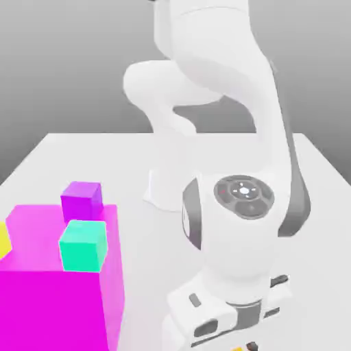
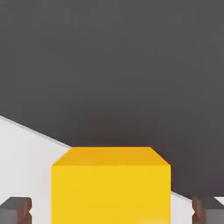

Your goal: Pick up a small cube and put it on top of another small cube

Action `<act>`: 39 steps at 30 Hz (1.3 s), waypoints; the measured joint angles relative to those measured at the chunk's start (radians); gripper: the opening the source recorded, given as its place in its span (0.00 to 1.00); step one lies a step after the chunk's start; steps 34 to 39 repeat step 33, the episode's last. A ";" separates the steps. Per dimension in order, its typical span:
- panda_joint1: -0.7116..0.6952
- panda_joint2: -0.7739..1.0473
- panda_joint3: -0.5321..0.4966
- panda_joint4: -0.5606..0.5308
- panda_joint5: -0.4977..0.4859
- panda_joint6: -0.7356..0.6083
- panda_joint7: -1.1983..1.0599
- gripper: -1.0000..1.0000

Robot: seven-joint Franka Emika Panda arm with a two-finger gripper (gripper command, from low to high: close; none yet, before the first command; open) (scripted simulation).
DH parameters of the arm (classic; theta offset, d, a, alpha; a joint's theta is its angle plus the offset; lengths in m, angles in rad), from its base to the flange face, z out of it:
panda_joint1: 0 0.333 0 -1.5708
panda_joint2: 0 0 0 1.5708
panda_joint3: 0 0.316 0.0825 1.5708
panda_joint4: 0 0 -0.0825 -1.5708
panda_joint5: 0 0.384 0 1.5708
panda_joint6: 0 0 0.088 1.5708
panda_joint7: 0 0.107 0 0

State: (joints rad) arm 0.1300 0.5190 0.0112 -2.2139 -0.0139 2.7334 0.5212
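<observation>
Between two dark fingertips (image 2: 17, 211), in the hand view: yellow cube (image 2: 111, 192), flat on the white table (image 2: 22, 166). Equal-sided, so no edge longer than another. Top face turned square to the hand camera, one side face showing above it, front edge running along the line from one fingertip to the other. Close to the table's edge, which slants past behind it against a dark grey backdrop.

Gripper (image 2: 112, 211) astride the cube, jaws apart, a strip of bare table showing between each fingertip and the nearest cube face; no contact seen on either side.

From the exterior view: white arm (image 1: 233, 226) folded forward and down, hand low at the frame's bottom edge. Round grey disc (image 1: 244, 195) on the wrist housing, with small marks too fine to read.

Toward the exterior view's left, well apart from the hand: large magenta block (image 1: 48, 301). On its top face, teal cube (image 1: 82, 245), upright, faces roughly in line with the block's. Just past that, purple cube (image 1: 82, 199); on the block or behind it, cannot tell.
</observation>
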 joint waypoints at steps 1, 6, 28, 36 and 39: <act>0.000 0.000 0.000 0.000 0.000 0.000 0.000 0.00; 0.000 -0.023 0.001 -0.005 0.000 -0.019 0.000 0.00; -0.407 -0.449 -0.197 0.266 0.041 -0.713 -0.244 0.00; -0.408 -0.426 -0.197 0.216 0.042 -0.643 -0.248 1.00; -0.408 -0.426 -0.197 0.216 0.042 -0.643 -0.248 1.00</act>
